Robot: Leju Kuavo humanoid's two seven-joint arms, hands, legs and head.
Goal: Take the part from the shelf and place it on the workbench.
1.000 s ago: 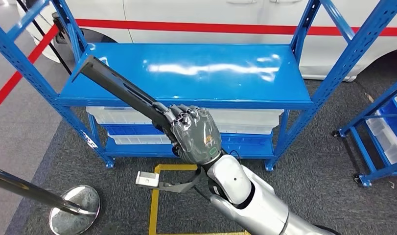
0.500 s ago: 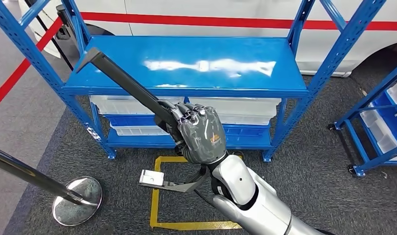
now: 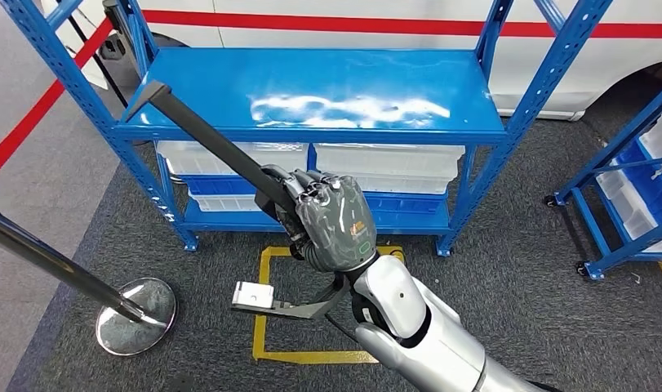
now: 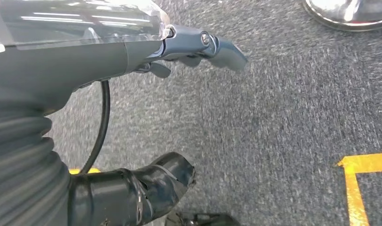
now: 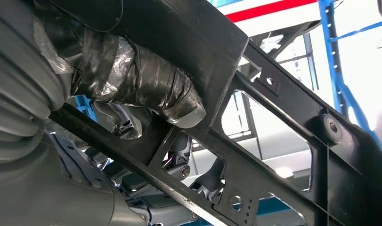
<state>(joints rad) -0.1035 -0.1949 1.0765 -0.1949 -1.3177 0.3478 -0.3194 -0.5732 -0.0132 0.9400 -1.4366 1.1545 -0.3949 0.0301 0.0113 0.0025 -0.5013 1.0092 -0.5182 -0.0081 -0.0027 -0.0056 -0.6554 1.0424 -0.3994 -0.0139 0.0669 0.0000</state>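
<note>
The right hand (image 3: pixel 331 220) has its fingers (image 3: pixel 311 192) wrapped tight round the part (image 3: pixel 213 143), a long black frame-like bar, and holds it in the air in front of the blue shelf (image 3: pixel 311 90). The bar slants up from the hand, and its far hooked end hangs over the near edge of the shelf's top board, at the corner nearest the stanchion base (image 3: pixel 135 314); whether that tip touches the board or floats just above it I cannot tell. In the right wrist view the part (image 5: pixel 273 108) shows as a black lattice with cut-outs and small holes, the taped thumb (image 5: pixel 146 87) pressed against it. A thin stiff bracket with a pale block (image 3: pixel 252 296) hangs below the hand, over the yellow floor marking (image 3: pixel 262 327) in front of the shelf. By my reading the pick is done and the carry is in hand: the part is lifted off the shelf but not yet set down. The next move calls for swinging the long bar free of the shelf's blue uprights, then turning toward the worktop, which lies nowhere in these views, so its direction is unknown. The left hand (image 4: pixel 198 44) hangs over grey carpet near the stanchion base (image 4: pixel 349 14); a couple of its fingers reach out straight and nothing seems held, though most of the hand is hidden behind its cover, so I cannot tell its state for sure. White bins (image 3: pixel 384 159) sit on the shelf's lower levels, partly hidden by the arm.
</note>
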